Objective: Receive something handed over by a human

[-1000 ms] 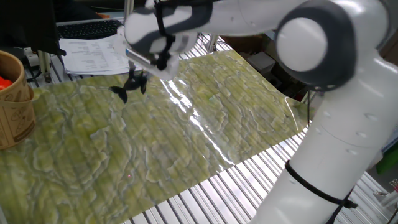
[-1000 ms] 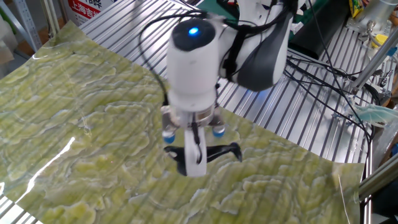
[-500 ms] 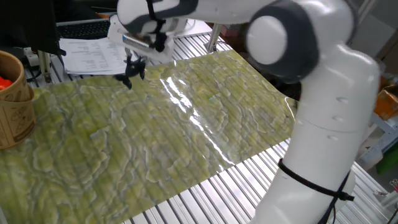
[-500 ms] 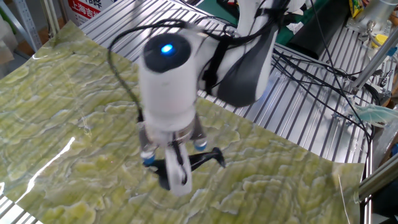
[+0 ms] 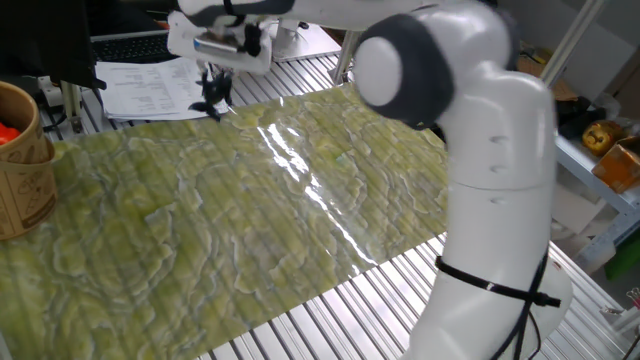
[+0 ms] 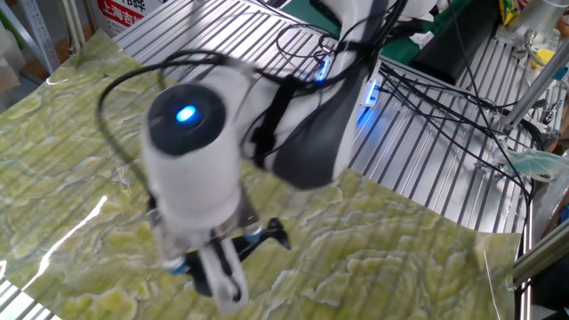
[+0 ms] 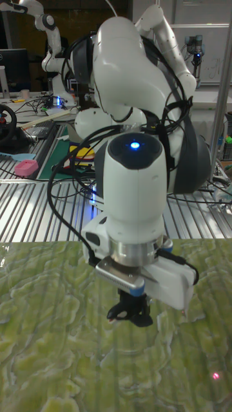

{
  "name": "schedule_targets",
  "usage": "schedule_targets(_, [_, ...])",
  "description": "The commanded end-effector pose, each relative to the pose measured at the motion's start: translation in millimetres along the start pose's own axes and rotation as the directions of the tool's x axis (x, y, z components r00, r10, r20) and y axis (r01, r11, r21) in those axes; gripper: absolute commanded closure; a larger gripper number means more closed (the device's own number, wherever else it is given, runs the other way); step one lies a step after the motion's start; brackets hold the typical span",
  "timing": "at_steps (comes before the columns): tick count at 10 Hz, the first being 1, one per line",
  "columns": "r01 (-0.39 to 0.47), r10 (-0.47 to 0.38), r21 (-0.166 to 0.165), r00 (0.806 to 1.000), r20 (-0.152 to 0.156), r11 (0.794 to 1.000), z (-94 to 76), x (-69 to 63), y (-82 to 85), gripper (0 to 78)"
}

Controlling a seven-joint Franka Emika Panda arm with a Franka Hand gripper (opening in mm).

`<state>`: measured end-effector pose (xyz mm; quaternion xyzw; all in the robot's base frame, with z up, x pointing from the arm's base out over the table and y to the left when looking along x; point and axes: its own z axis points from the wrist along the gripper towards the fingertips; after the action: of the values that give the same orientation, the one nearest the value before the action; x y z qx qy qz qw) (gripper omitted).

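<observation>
The small black toy figure (image 7: 131, 313) hangs clamped in the end effector (image 7: 134, 308), limbs projecting.

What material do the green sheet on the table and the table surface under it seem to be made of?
The green marbled sheet looks like glossy plastic or vinyl: it shows bright glare streaks and soft wrinkles. The table looks like bare metal: silvery, shiny parallel ribbed slats.

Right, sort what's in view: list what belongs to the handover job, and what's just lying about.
Job:
- small black toy animal figure, held in the jaws
- white arm's gripper
No human hand is in view.

Lying about:
- round wooden container
- printed paper sheets
- pink rectangular object
</observation>
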<state>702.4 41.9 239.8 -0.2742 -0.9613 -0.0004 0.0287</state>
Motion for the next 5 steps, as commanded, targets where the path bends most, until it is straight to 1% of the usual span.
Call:
schedule_targets(1, [0.169,-0.169,0.071,0.986,-0.009,0.983,-8.4,-43.6,5.1,76.3])
schedule_targets(2, [0.164,-0.166,0.082,0.986,0.010,0.983,-8.4,-43.6,5.1,76.3])
schedule_targets(3, [0.168,-0.170,0.083,0.985,0.012,0.982,-8.4,-43.6,5.1,76.3])
schedule_targets(4, [0.211,-0.213,0.068,0.977,0.023,0.975,-8.4,-43.6,5.1,76.3])
schedule_targets(5, [0.217,-0.219,0.063,0.975,0.032,0.974,-8.4,-43.6,5.1,76.3])
